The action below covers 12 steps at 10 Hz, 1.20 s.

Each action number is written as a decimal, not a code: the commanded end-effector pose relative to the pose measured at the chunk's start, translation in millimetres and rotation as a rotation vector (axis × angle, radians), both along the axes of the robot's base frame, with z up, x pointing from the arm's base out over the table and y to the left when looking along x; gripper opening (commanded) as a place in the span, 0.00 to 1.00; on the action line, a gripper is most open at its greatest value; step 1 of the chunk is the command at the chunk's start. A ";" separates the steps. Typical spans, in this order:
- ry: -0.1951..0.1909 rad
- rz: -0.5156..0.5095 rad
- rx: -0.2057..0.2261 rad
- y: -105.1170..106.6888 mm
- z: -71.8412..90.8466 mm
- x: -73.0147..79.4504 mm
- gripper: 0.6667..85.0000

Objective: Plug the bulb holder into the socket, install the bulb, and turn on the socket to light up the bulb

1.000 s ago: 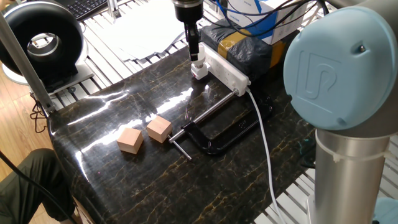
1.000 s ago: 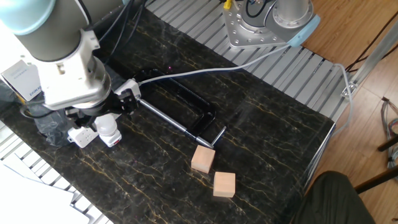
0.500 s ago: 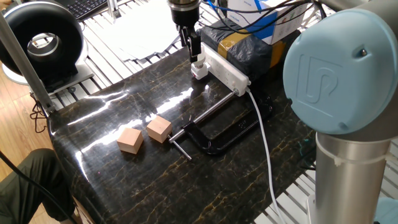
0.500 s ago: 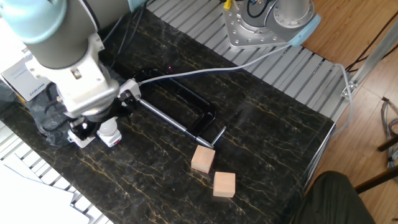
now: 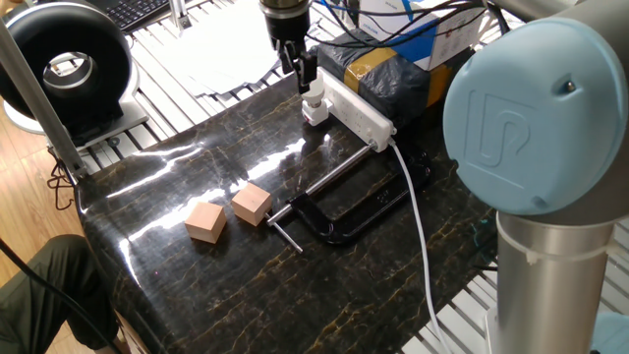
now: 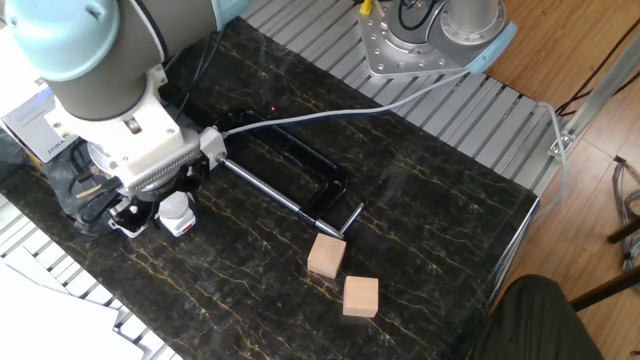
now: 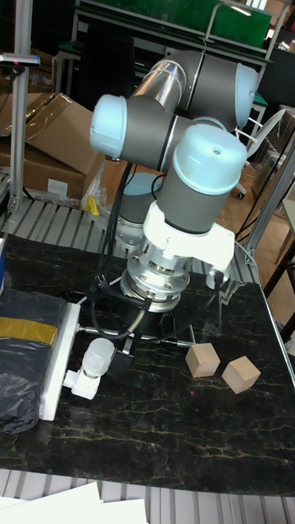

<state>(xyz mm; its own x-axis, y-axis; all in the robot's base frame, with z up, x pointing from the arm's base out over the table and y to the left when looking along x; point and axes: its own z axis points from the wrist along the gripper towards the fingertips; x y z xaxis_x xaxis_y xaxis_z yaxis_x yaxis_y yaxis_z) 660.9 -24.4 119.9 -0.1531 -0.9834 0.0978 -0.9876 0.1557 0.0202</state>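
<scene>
Robotics lab or workshop. Evidence: dark marble-patterned worktop (image 5: 197, 275) on slatted aluminium framing (image 6: 480, 110); robot base (image 6: 425, 40) bolted at far edge; cardboard boxes (image 7: 45, 131) and metal shelving (image 7: 156, 20) behind; black clamp (image 5: 344, 211); loose cabling.

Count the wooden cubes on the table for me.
2. One wooden cube lies nearer the table's front edge; the other cube sits just beside it, next to the black clamp. The arm blocks part of the table in some views, but none appear hidden.
</scene>
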 end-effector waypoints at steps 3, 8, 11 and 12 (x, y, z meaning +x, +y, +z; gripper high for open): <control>0.010 0.039 0.031 -8.3 0.4 -5.5 0.70; 0.017 0.051 0.055 -9.7 -7.5 -10.0 0.66; 0.039 0.058 0.047 -12.0 -6.7 -15.9 0.66; 0.020 0.093 0.024 -18.2 -6.1 -9.7 0.73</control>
